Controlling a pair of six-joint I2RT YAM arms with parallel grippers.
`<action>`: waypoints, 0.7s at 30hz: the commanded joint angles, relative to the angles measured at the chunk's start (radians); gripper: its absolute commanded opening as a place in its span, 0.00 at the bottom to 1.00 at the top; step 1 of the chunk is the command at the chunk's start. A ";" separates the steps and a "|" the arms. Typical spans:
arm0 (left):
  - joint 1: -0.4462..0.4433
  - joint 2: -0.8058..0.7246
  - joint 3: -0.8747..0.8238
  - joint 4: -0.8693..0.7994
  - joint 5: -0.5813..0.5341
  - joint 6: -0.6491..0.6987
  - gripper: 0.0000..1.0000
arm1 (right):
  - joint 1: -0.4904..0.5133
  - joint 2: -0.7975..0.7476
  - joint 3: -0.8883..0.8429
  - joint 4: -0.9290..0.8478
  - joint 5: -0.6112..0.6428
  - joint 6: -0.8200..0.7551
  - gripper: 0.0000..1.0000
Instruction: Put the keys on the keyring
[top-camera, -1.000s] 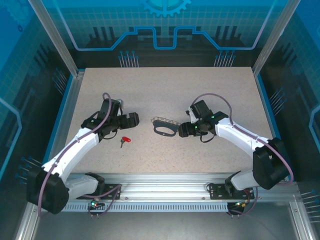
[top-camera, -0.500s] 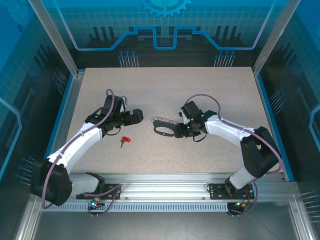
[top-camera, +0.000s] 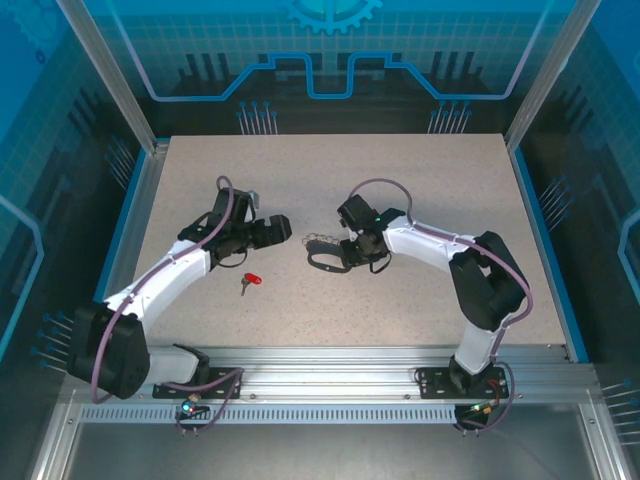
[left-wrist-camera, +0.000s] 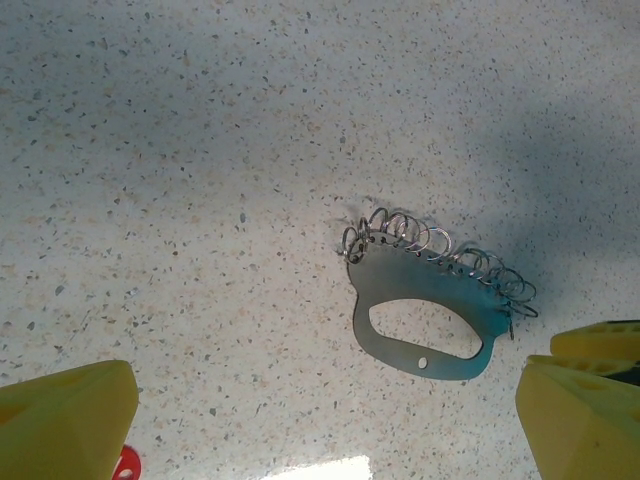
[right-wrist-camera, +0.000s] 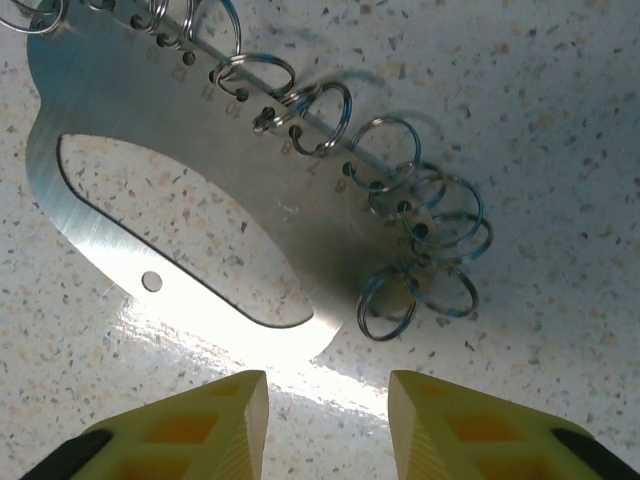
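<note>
Right hand (right-wrist-camera: 328, 400), partly open, sits right at the keyring (right-wrist-camera: 150, 200)'s end. I'd go in low and pinch its flat part, not the wire rings (right-wrist-camera: 430, 215). Key (top-camera: 250, 282) lies left of the keyring, and the left hand (top-camera: 275, 228) is open too.

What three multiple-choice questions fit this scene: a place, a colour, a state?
1. Where is the key? A. on the table, left of the keyring B. on a wire ring C. inside the keyring's hole
2. Colour of its head? A. blue B. red C. green
3. How is the right pincer? A. shut on the key B. shut on the keyring C. open, empty
1 A: it lies on bare table, apart from the keyring. 2 B: the head is red. 3 C: a gap shows between its yellow fingers, the keyring beyond them.
</note>
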 joint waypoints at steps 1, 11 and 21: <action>-0.006 0.028 0.045 0.009 0.023 -0.006 0.99 | 0.001 0.036 0.042 -0.043 0.021 -0.025 0.35; -0.005 0.055 0.069 -0.004 0.021 0.006 0.99 | -0.004 0.067 0.028 -0.045 0.027 -0.038 0.32; -0.005 0.070 0.081 -0.006 0.021 0.006 0.99 | -0.013 0.107 0.044 -0.042 0.018 -0.049 0.31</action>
